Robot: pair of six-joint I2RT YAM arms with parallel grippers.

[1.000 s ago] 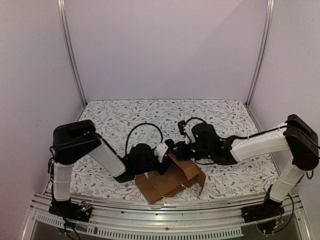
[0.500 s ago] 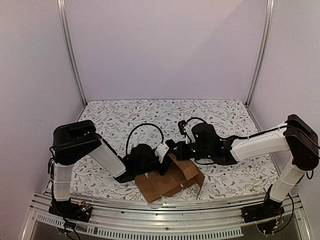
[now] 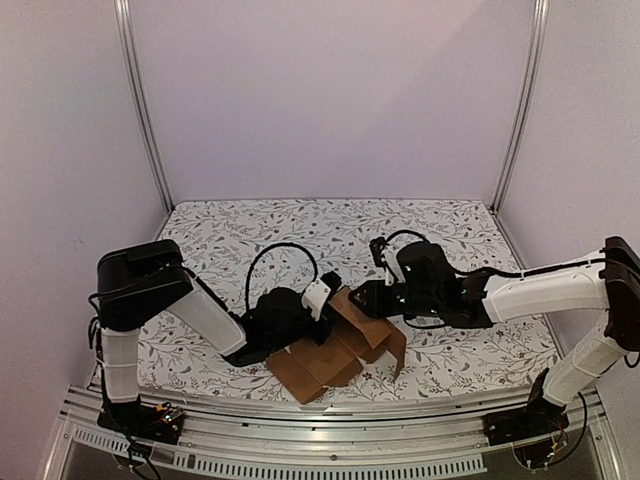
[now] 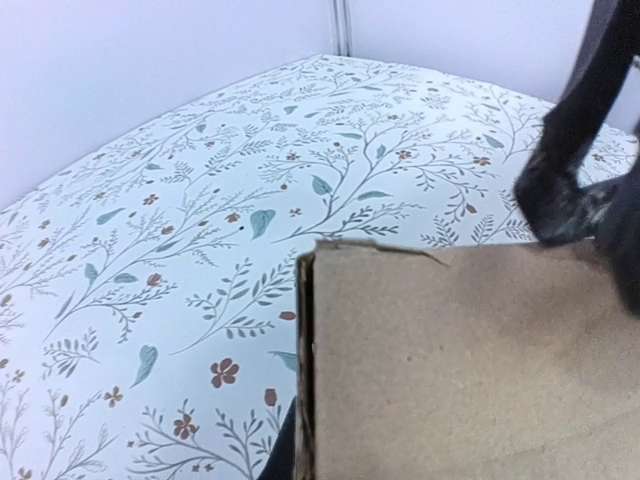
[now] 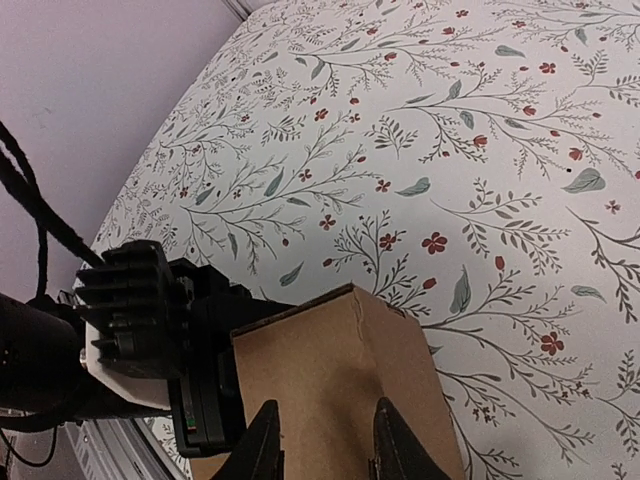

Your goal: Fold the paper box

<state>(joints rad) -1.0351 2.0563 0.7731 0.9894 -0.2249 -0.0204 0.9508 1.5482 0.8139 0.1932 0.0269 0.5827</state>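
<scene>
paper box (image 3: 335,352): brown cardboard, partly folded, lay on the floral desk (image 3: 250,230). your left fingers (image 5: 208,392) pinched its flap edge; your right fingers (image 5: 262,445) stood narrowly parted above it.

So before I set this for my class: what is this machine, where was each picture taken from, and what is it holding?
Two robot arms are bolted at the near edge of a flower-patterned table. The wide picture comes from a fixed camera above and behind them: the left arm is on the left and the right arm on the right. The other two pictures come from a small camera on each wrist. A partly folded brown paper box lies between the arms. The left hand is shut on one cardboard flap. The right hand is open, close to another panel, gripping nothing.
</scene>
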